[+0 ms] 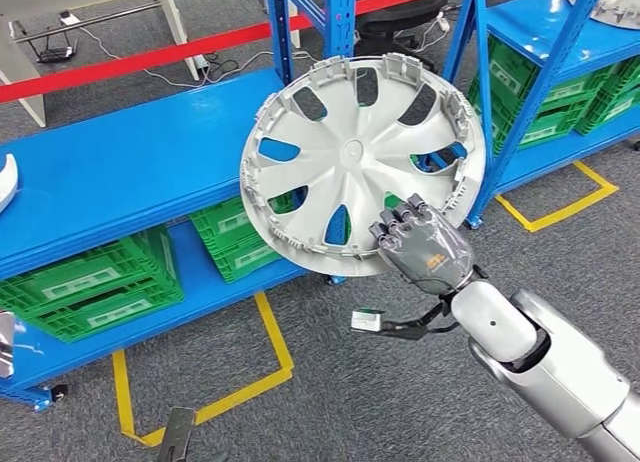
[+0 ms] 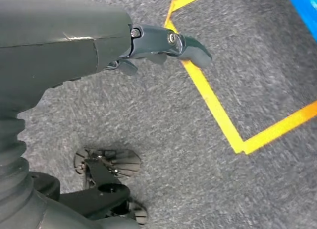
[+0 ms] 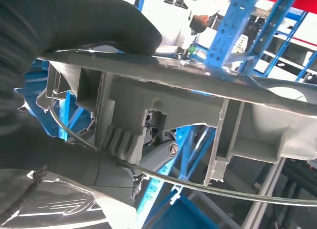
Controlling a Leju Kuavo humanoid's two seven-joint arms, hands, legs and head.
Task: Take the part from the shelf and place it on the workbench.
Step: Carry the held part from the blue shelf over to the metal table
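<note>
Head view: the right hand (image 1: 423, 244) grips the lower rim of a silver hubcap (image 1: 361, 162), a round spoked wheel cover with dark cut-outs and clips around its edge, held tilted in the air before the blue shelf (image 1: 113, 167). The left hand (image 2: 164, 43) hangs over grey carpet, fingers apart and holding nothing.

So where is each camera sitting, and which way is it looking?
Head view: high on the robot, looking forward and down at the blue shelf; the right hand holds the wheel cover.
Left wrist view: behind the left hand, facing the carpet.
Right wrist view: behind the right hand, close against the wheel cover's rim.
Head and right wrist views share the wheel cover.
</note>
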